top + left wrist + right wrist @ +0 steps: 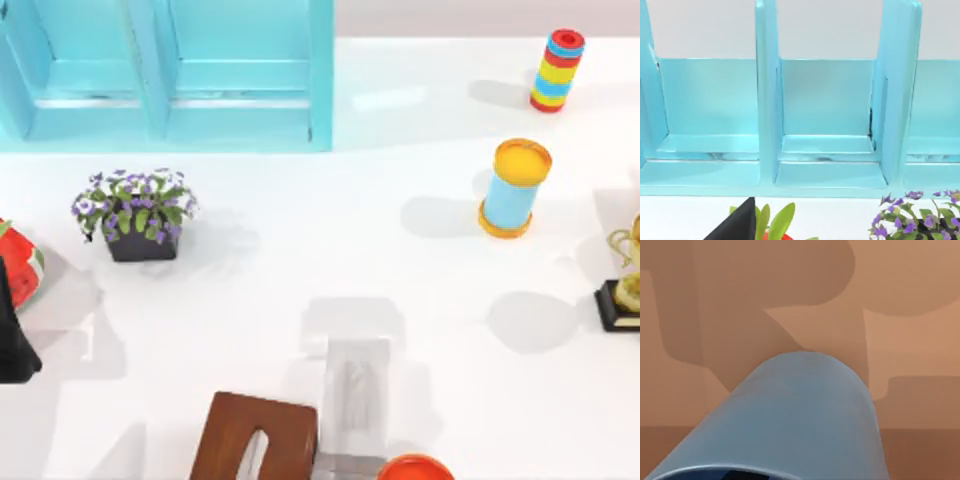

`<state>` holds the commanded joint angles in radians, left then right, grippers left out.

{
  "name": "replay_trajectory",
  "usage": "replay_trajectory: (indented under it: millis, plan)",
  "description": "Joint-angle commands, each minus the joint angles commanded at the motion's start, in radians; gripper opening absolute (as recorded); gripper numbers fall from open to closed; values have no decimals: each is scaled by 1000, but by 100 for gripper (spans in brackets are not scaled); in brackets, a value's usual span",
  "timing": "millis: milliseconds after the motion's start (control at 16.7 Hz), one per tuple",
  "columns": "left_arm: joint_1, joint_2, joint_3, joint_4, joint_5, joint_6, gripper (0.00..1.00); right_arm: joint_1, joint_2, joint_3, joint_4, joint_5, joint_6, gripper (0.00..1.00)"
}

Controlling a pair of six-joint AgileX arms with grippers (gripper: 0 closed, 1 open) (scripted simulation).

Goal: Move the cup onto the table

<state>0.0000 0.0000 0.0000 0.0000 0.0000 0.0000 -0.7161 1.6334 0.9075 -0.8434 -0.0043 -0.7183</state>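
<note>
Directly ahead of our right gripper, close against its wrist camera, sits the plain medium-blue tapered cup [800, 415]. Beyond it lies a flat warm-brown surface [900, 280] crossed by blocky shadows, not white tabletop. We judge this to be the dark brown wooden board [255, 440] that the top view shows at the table's near edge (the match is a guess from colour alone). Whether the cup rests on that brown surface or hangs just above it, we cannot tell.

The cup's long axis runs roughly along the gripper's line of approach, with the rim at the end nearest the wrist and the body narrowing away from it. Whether the right gripper is clamped on the cup, or merely close to it, we also cannot tell.

Our left arm [12, 335] is parked at the left edge of the table, facing the turquoise open-fronted cabinet [830, 110], well away from the cup. The right arm is plainly the nearer one.

As we read it, the task is not yet done. The coming move would carry the cup sideways off the brown surface to a bare patch of the glossy white table [300, 260], then set it down upright.
</note>
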Motion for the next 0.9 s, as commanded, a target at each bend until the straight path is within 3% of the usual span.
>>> replay_trajectory:
  millis: [600,900]
  plan:
    - [0,0,0,0,0,0,100,0,0,0,0,0,0,2]
    - [0,0,0,0,0,0,100,0,0,0,0,0,0,0]
